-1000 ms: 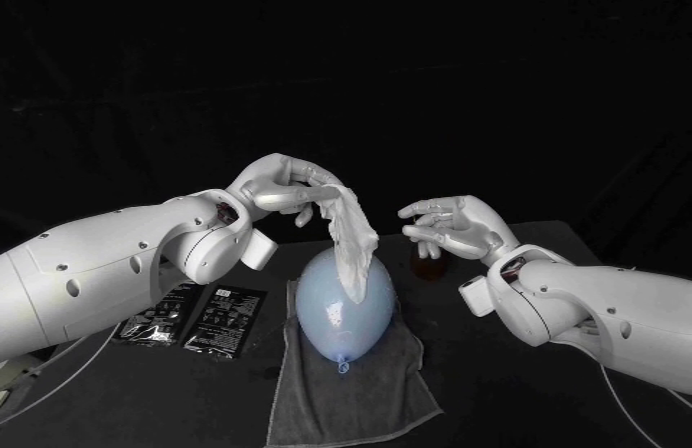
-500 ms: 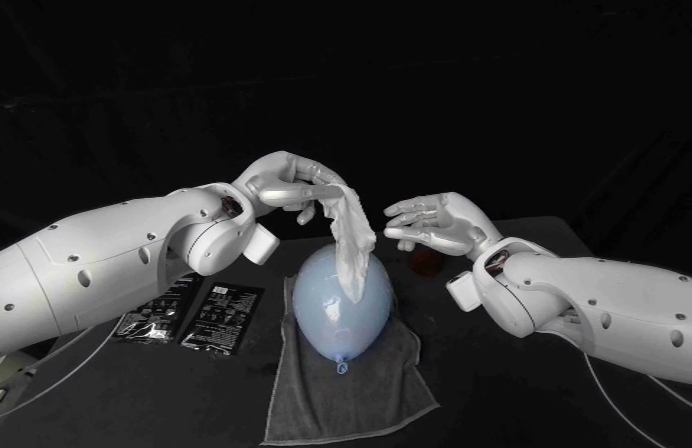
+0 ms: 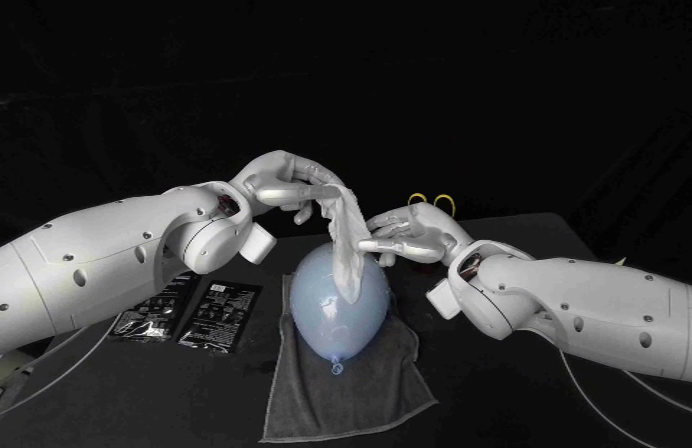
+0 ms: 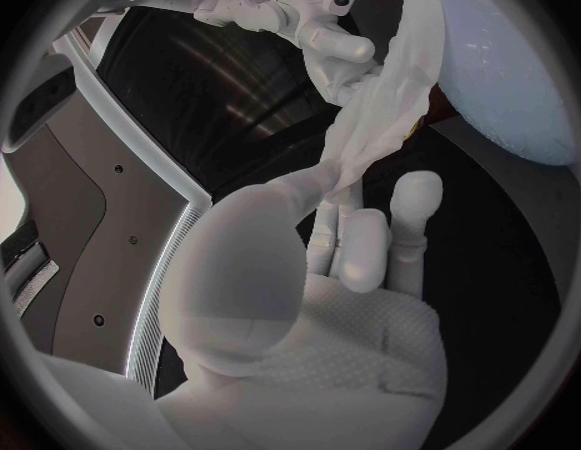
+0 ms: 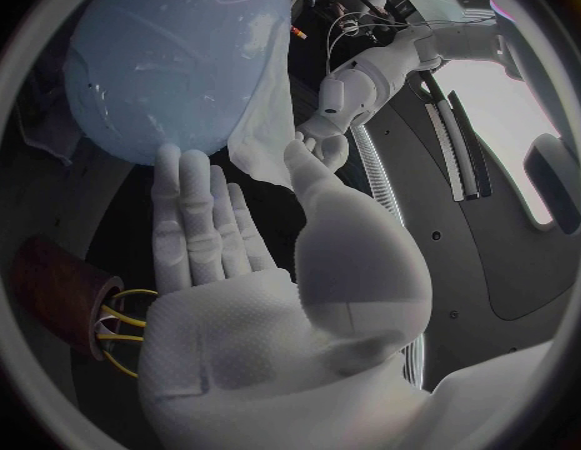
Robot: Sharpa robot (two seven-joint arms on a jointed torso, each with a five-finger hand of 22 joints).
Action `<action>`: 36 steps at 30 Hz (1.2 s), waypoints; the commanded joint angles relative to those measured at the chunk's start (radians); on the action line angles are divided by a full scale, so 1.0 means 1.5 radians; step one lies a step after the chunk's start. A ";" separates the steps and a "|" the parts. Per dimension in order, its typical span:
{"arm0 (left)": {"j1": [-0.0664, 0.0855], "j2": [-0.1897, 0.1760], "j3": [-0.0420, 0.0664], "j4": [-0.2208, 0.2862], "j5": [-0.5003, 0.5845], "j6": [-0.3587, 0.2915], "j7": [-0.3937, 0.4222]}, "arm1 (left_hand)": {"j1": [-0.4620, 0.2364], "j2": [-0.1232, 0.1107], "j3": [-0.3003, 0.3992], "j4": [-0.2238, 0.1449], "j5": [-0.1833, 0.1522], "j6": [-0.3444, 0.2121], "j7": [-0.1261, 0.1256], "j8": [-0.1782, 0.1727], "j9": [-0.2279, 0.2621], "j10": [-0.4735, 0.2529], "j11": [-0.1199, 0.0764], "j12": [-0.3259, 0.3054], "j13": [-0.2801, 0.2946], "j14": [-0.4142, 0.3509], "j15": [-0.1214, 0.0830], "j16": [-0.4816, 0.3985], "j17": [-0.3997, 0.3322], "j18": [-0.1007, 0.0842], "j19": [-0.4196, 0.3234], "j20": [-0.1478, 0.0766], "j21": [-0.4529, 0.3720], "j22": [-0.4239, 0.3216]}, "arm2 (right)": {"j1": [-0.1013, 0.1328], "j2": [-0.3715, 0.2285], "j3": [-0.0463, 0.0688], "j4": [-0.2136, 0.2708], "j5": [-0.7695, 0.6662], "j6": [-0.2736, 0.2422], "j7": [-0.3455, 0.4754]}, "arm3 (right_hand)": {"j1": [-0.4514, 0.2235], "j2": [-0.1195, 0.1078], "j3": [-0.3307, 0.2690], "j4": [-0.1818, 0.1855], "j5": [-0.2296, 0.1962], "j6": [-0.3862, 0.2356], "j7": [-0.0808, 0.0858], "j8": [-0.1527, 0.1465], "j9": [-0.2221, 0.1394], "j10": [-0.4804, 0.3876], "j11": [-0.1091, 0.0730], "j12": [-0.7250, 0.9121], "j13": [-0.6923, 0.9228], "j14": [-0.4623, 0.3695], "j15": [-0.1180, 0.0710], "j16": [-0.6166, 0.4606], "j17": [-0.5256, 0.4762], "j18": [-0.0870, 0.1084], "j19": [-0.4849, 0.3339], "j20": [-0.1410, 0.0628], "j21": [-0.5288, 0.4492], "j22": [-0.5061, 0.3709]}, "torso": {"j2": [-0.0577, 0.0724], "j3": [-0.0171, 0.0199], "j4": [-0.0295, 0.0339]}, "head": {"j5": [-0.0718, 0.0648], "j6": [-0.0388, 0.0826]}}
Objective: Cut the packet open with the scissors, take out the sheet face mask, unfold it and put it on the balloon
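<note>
- The black table [image 3: 505, 398] carries everything; a grey towel [image 3: 346, 403] lies spread on it in front of the robot.
- The balloon [image 3: 342, 303], pale blue, lies on the towel with its knot toward the robot. I judge it light, smooth and apt to roll or skid. Anything laid on it wants a soft touch and no downward push.
- The left hand [image 3: 289, 183] hangs above the balloon's far end. Its thumb and fingers are pinched on the top of the sheet mask.
- The right hand [image 3: 407, 238] is just beside the mask's hanging length and holds nothing. Its fingers are straight and its thumb stands apart, with the tip right at the mask's edge; whether it touches I cannot tell.
- The sheet mask [image 3: 346, 230] dangles from the left hand as a crumpled white strip, not yet unfolded, with its lower end resting on the balloon's top. It looks wet, limp and clingy, and probably tears easily. It is best taken by a free edge or corner with a light pinch, then drawn sideways away from the left hand's hold to open it.
- Two dark packets [image 3: 216, 318] lie side by side on the table, on the robot's left of the towel and well apart from both hands.
- The scissors [image 3: 433, 204] show as yellow handle loops behind the right hand, standing in a brown cup [image 5: 46, 290].
</note>
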 commanded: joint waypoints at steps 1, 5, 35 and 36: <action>0.001 0.001 0.001 0.001 -0.002 0.011 0.002 | 0.005 0.001 0.003 0.000 0.000 0.002 0.003 0.002 0.050 0.007 -0.001 -0.005 -0.001 0.004 -0.001 -0.002 0.002 0.007 0.006 0.001 0.004 0.001 | -0.001 0.013 0.000 -0.008 -0.053 0.003 -0.048 | -0.002 0.008 -0.019 0.005 -0.003 0.009 0.000 0.005 0.002 0.014 -0.003 0.006 -0.006 0.013 -0.004 0.013 -0.001 0.009 0.014 -0.004 0.005 -0.004 | 0.000 -0.0004 -0.0005 | -0.001 -0.001; 0.001 0.002 0.001 0.001 0.002 0.010 0.004 | 0.005 0.001 0.004 0.000 0.000 0.002 0.003 0.003 0.051 0.007 0.000 -0.005 -0.001 0.004 -0.001 -0.002 0.003 0.006 0.008 0.001 0.006 0.004 | -0.002 0.030 0.000 -0.027 -0.064 -0.002 -0.064 | 0.005 0.020 -0.036 0.011 -0.003 0.019 -0.005 0.011 0.005 0.030 -0.009 0.011 -0.010 0.026 -0.010 0.029 -0.001 0.009 0.027 -0.009 0.012 -0.006 | 0.001 -0.0002 0.0009 | 0.000 -0.001; 0.001 -0.003 0.001 -0.017 0.010 -0.004 0.005 | 0.006 0.000 0.007 0.001 0.000 0.002 0.003 0.003 0.053 0.009 0.000 -0.005 -0.002 0.006 -0.001 -0.002 0.004 0.005 0.011 0.001 0.007 0.007 | -0.004 -0.003 0.000 0.017 0.011 0.011 0.003 | 0.087 0.176 0.242 -0.082 -0.003 0.091 -0.048 0.069 0.036 0.165 -0.056 0.016 0.052 0.113 -0.055 0.229 0.118 -0.001 0.033 -0.065 0.196 0.163 | 0.001 0.0009 -0.0011 | -0.001 -0.002; 0.001 -0.003 0.001 -0.018 0.010 -0.004 0.005 | 0.006 0.000 0.007 0.001 0.000 0.002 0.003 0.003 0.053 0.009 0.000 -0.005 -0.002 0.006 -0.001 -0.002 0.004 0.005 0.011 0.001 0.007 0.007 | -0.004 -0.006 0.000 0.019 0.020 0.014 0.005 | 0.086 0.178 0.248 -0.082 -0.003 0.089 -0.047 0.067 0.035 0.163 -0.055 0.014 0.051 0.111 -0.055 0.229 0.116 -0.001 0.030 -0.065 0.199 0.166 | 0.001 0.0008 -0.0009 | -0.001 -0.003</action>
